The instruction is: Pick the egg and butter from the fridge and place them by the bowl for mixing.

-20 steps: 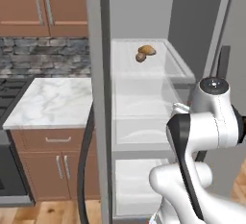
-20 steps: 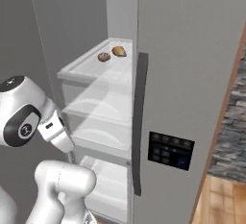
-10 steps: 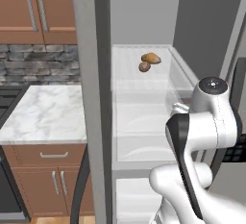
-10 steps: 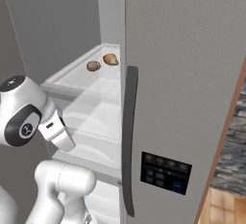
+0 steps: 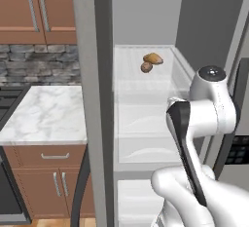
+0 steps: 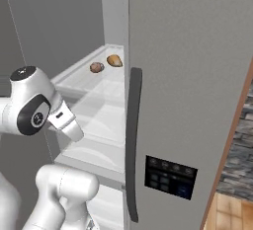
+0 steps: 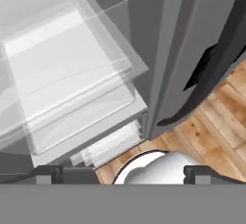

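The tool shows in the hand view as two dark finger tips set far apart at the bottom edge, so it stands wide with nothing between them; it looks down past the clear glass shelves at the lower part of the fridge and a strip of wooden floor; the arm's white elbow rises in front of the open compartment, below the shelf that carries the food; on that upper shelf lie two things, one egg and one larger orange-tan oval lump, just beside each other and perhaps touching; the egg is dark brown and roundish, so its long axis is hard to tell, though it seems to run roughly across the shelf; the lump's long axis runs left to right in the left base view; both sit toward the back of the shelf, above and well apart from the tool; in the right base view one shut grey door with one long dark handle and one dark control panel stands to the right; to the left of the fridge one marble bench sits over brown cabinets.
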